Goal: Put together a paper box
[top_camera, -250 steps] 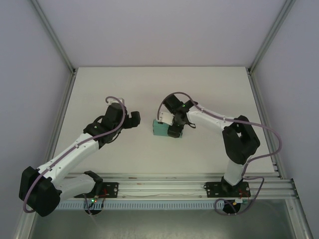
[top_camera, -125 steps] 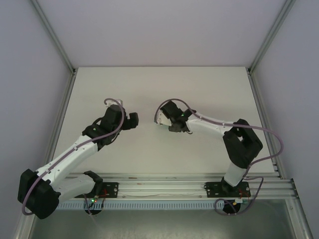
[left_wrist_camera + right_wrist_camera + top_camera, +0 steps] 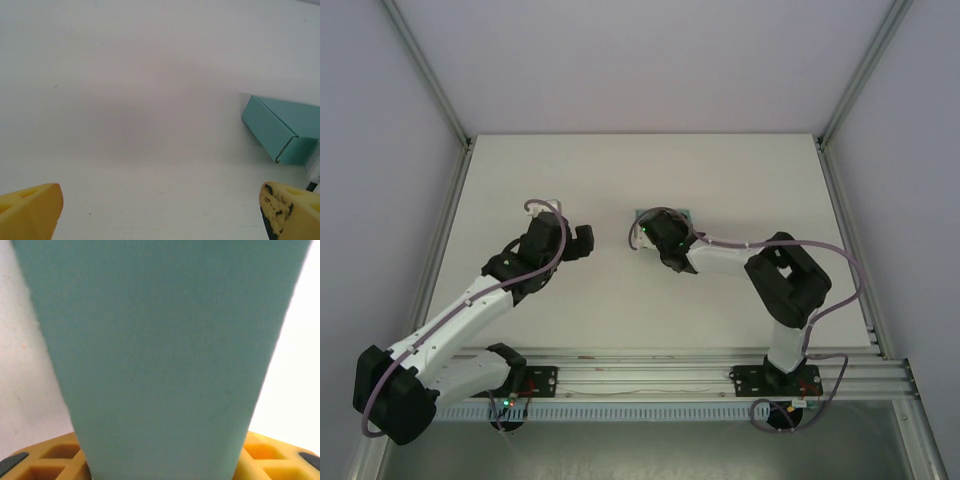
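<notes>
The paper box [image 3: 165, 350] is a small closed teal-green box, and its broad face rises up close between the yellow fingers [image 3: 45, 462] of my right gripper [image 3: 160, 467], which is shut on it. From above, a teal edge of the box [image 3: 667, 211] shows just beyond my right gripper [image 3: 658, 224], near the middle of the table. In the left wrist view the box [image 3: 280, 127] stands off to the right, apart from my left gripper [image 3: 160, 215]. That gripper is open over bare table. Seen from above, my left gripper [image 3: 583, 240] sits left of the box.
The white table [image 3: 740, 180] is walled by pale panels with aluminium posts [image 3: 430, 85] at the back corners. A metal rail [image 3: 640, 372] runs along the near edge by the arm bases.
My right arm has folded in and carried the box toward the far side, turning the wrist, so the box is now mostly hidden under it. My left gripper has barely moved.
</notes>
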